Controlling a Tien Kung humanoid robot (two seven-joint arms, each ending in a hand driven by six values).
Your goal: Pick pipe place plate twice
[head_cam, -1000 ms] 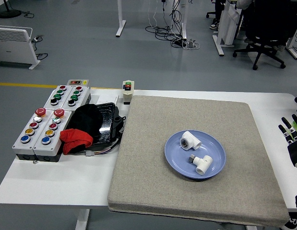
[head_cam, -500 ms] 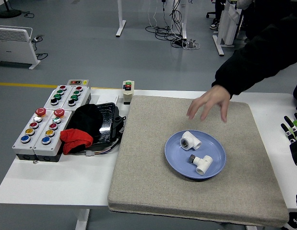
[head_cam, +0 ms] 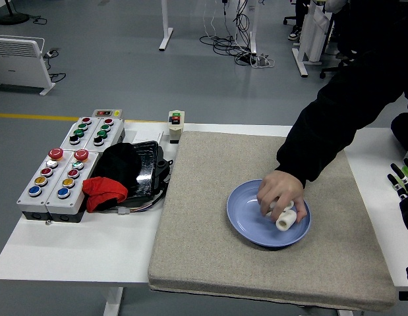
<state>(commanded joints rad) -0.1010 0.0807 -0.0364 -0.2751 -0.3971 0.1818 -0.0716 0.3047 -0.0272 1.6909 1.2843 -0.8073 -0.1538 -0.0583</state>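
Note:
A blue plate (head_cam: 242, 218) lies on the grey mat (head_cam: 204, 250), right of its middle. A person's hand (head_cam: 279, 192), in a black sleeve (head_cam: 335, 118) reaching in from the top right, rests in the plate and closes over the white pipe fittings. One white pipe fitting (head_cam: 286, 220) shows under the fingers; the other is hidden by the hand. My right hand (head_cam: 403, 181) rests at the picture's right edge, fingers spread, holding nothing, well apart from the plate. My left arm is out of view.
Two grey button boxes (head_cam: 65, 164) with coloured buttons stand at the table's left. A black pouch (head_cam: 134, 168) and a red cloth (head_cam: 105, 191) lie beside them. A small switch box (head_cam: 175, 124) stands at the mat's far left corner.
The person's arm came in from the top right, and the hand dropped from above the mat onto the plate and closed over the pipe fittings. My right hand stayed at the edge.

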